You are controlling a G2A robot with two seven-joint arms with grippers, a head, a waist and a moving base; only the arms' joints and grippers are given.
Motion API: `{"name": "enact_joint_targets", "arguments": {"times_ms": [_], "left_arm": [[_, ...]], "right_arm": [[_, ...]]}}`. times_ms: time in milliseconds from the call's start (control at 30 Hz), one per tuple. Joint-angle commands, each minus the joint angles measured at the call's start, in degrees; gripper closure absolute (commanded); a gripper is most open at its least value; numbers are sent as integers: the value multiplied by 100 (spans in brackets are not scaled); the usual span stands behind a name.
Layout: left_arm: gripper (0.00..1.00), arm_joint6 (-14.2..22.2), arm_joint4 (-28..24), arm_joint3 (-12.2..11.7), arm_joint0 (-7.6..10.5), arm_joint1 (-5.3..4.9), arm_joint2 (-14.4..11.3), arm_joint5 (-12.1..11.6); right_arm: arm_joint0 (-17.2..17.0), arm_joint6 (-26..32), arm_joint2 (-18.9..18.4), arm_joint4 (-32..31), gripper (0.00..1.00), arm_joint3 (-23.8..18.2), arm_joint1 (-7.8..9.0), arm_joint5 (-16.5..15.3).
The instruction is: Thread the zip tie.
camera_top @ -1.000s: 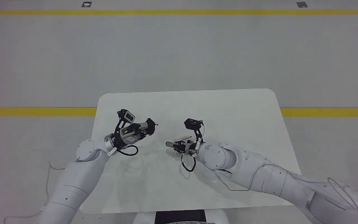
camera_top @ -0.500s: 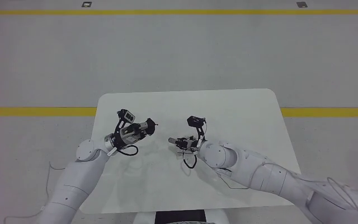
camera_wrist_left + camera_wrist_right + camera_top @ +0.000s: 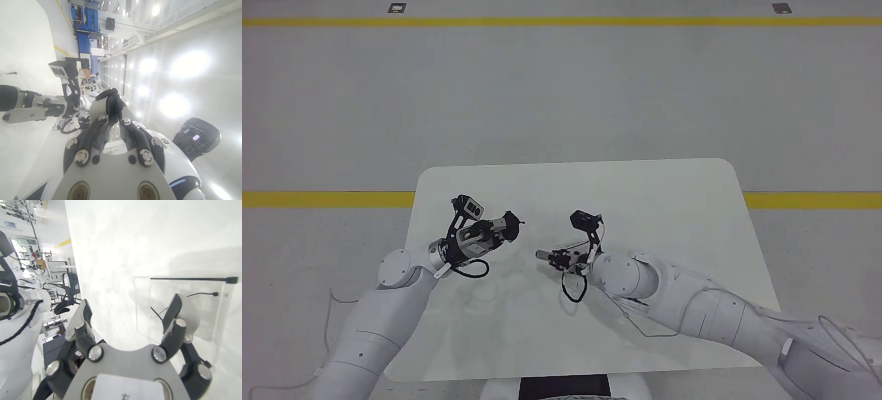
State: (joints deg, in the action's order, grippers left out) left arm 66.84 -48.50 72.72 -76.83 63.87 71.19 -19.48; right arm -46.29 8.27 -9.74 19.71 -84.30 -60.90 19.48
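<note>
The white tabletop (image 3: 672, 190) fills the middle of the top view. The left arm comes in from the lower left and the right arm from the lower right, across the table's right edge. The left end effector (image 3: 517, 223) is left of centre, and its wrist view shows its fingers (image 3: 102, 100) pressed together. The right end effector (image 3: 543, 257) is just beside it. Its wrist view shows its jaws wide apart, near a clear sheet (image 3: 217, 317) on the tabletop carrying black zip ties (image 3: 189, 278).
</note>
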Motion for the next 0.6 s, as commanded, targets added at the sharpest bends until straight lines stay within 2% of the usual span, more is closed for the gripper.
{"name": "enact_joint_targets", "arguments": {"times_ms": [0,233,300,567], "left_arm": [[100,0,0,0,0,0,0,0],[100,0,0,0,0,0,0,0],[100,0,0,0,0,0,0,0],[100,0,0,0,0,0,0,0]], "right_arm": [[1,-154,0,227,0,-27,-10,0],[-23,-436,0,494,0,-63,40,0],[-36,-518,0,524,7,-57,61,0],[-94,-678,0,669,20,-13,86,0]]}}
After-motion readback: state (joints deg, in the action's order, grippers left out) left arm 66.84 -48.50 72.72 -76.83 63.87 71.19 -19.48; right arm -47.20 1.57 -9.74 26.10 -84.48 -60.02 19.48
